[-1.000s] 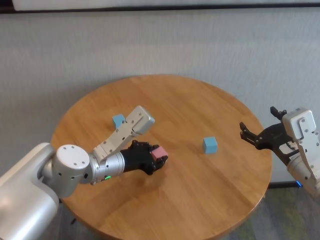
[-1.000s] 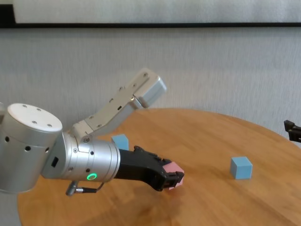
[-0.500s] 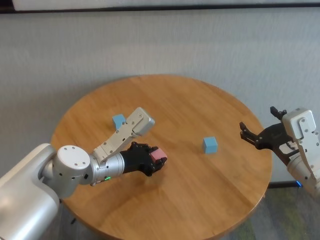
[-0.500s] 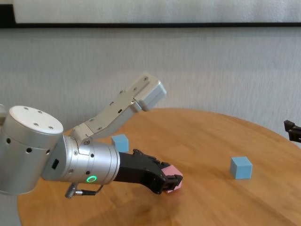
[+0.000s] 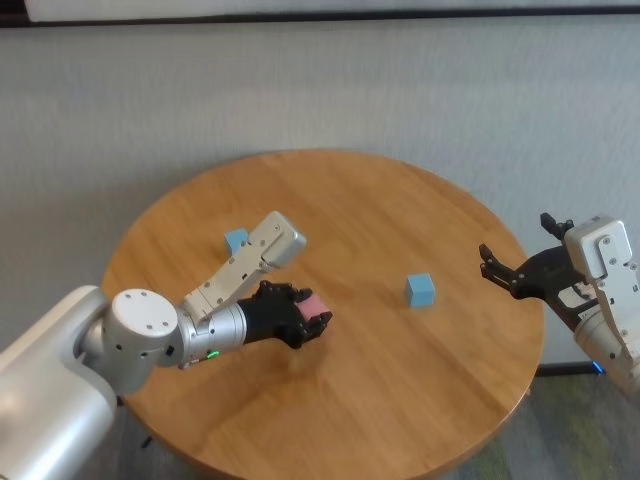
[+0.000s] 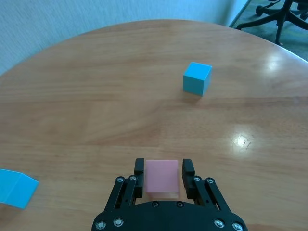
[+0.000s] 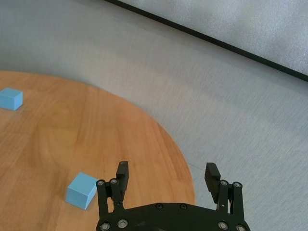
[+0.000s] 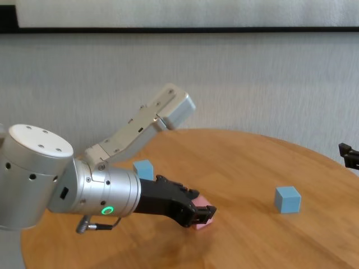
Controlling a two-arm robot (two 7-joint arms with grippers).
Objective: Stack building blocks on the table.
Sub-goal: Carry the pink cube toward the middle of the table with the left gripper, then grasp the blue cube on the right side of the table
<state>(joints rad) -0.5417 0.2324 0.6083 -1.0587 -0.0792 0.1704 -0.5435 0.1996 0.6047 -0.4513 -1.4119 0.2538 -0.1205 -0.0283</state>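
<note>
The pale pink block point(image 5: 313, 303) point(image 6: 161, 177) point(image 8: 202, 220) rests on the round wooden table point(image 5: 400, 400), left of centre. My left gripper point(image 5: 316, 318) point(image 6: 163, 166) straddles it, jaws parted a sliver, open, with thin gaps beside the block. One light blue block point(image 5: 237, 241) point(image 8: 143, 168) sits behind my left forearm. The other light blue block point(image 5: 420, 290) point(image 6: 197, 78) point(image 7: 83, 190) point(image 8: 288, 199) stands alone to the right of centre. My right gripper point(image 5: 520, 246) point(image 7: 167, 171) hovers open and empty off the table's right rim.
My left forearm and its pale link point(image 5: 255, 262) reach low over the table's left half, partly covering the nearer blue block in the head view. Grey carpet surrounds the table. An office chair base point(image 6: 279, 12) stands on the floor beyond the table.
My left gripper has stayed low, leaving the pink block on the table, and its jaws have eased apart. The right arm and both blue blocks have not moved.
</note>
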